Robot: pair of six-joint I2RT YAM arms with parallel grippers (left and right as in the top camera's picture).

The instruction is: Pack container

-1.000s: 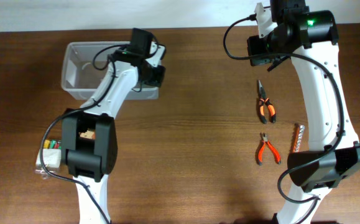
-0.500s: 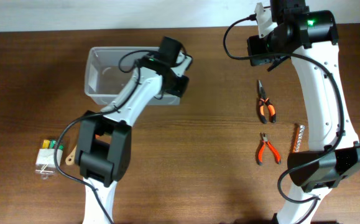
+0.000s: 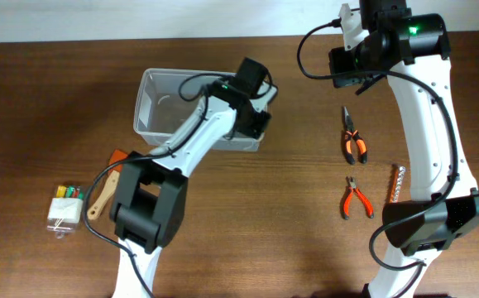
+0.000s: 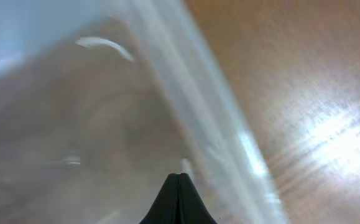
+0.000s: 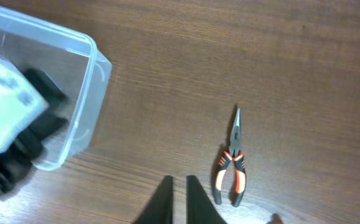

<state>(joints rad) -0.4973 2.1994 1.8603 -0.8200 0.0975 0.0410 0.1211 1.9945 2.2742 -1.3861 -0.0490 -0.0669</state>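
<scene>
Overhead: straight down, whole worktop (image 3: 289,207). Left wrist: very close on container (image 4: 74,124) wall. Right wrist: high, downward; shares container, pliers (image 5: 231,174) with overhead.

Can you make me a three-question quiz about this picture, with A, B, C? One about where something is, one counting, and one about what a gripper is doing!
1. Where do the pliers lie?
A) inside the container
B) on the table by the right arm
C) held up in the air

2. How many orange-handled pliers are there?
A) one
B) two
C) four

3. What is the left gripper doing?
A) pushing the container's wall
B) hanging open above the pliers
C) holding pliers

Answers:
1 B, they rest on the wood beside the right arm.
2 B, two pairs lie one behind the other.
3 A, in the left wrist view it is closed at the container's wall.
</scene>
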